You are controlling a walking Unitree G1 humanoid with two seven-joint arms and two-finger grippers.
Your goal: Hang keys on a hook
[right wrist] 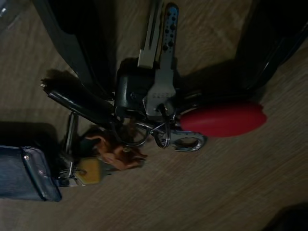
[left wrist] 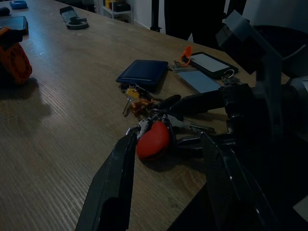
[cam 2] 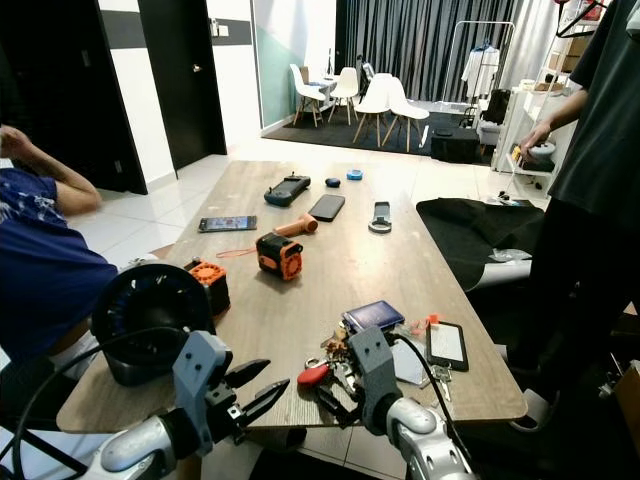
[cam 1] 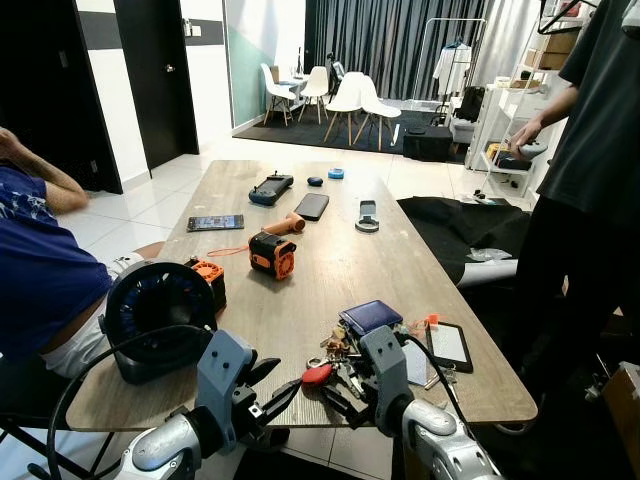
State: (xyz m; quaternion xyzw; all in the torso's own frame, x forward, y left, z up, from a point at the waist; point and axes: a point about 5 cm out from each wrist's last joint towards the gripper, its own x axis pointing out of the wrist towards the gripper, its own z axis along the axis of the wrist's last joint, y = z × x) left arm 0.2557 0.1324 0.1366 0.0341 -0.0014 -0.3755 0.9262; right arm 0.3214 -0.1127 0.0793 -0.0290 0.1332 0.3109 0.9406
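Wooden bench (cam 1: 330, 270) in living room. Keys (cam 1: 335, 368) lie near front edge, not lifted. Right end effector (cam 1: 345, 395) spread around them; left end effector (cam 1: 275, 388) released beside. Grasp, hanging remain.

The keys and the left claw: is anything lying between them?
No. In the left wrist view, the left gripper has open jaws just short of the keys, with bare table between.

A home's open living room: white dining chairs (cam 1: 352, 98), dark curtains (cam 1: 400, 40), a white clothes rack (cam 1: 452, 45), black doors (cam 1: 155, 75).
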